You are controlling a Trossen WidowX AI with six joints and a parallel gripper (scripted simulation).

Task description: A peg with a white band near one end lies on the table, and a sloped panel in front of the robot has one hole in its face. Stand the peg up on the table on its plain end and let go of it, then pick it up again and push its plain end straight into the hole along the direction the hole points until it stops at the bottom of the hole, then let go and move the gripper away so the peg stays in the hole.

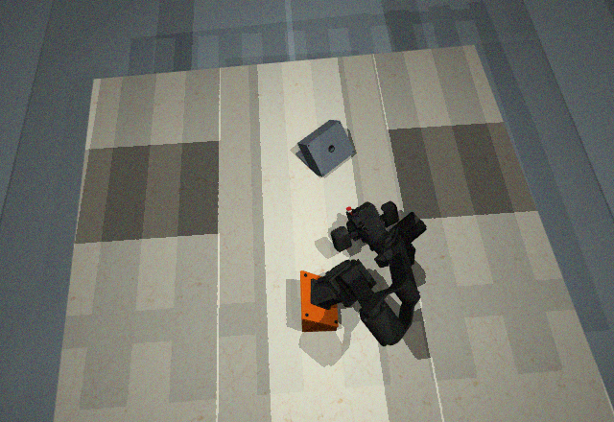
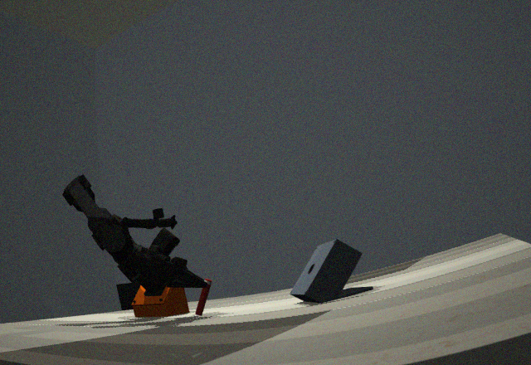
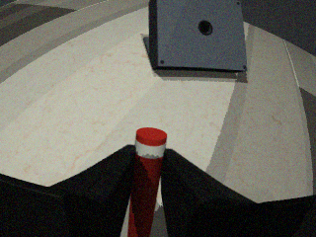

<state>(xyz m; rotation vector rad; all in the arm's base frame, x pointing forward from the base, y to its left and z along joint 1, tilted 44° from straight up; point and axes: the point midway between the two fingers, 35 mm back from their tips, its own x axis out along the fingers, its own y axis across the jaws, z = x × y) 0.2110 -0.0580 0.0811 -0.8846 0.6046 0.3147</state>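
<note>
exterior view, and the pale bench spreads beneath it all, the black arm folded over its orange base; the grey sloped panel stands well apart, hole showing; and here's the pincer, pinching the red peg near its white band, banded end up, leaning slightly

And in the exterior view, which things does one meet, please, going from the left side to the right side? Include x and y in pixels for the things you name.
Orange base block (image 1: 317, 325) (image 2: 160, 310) → dark red cylindrical peg (image 1: 348, 208) (image 2: 202, 299) (image 3: 147, 185) → blue-grey sloped panel block (image 1: 319, 152) (image 2: 332, 269) (image 3: 183, 39)
</note>
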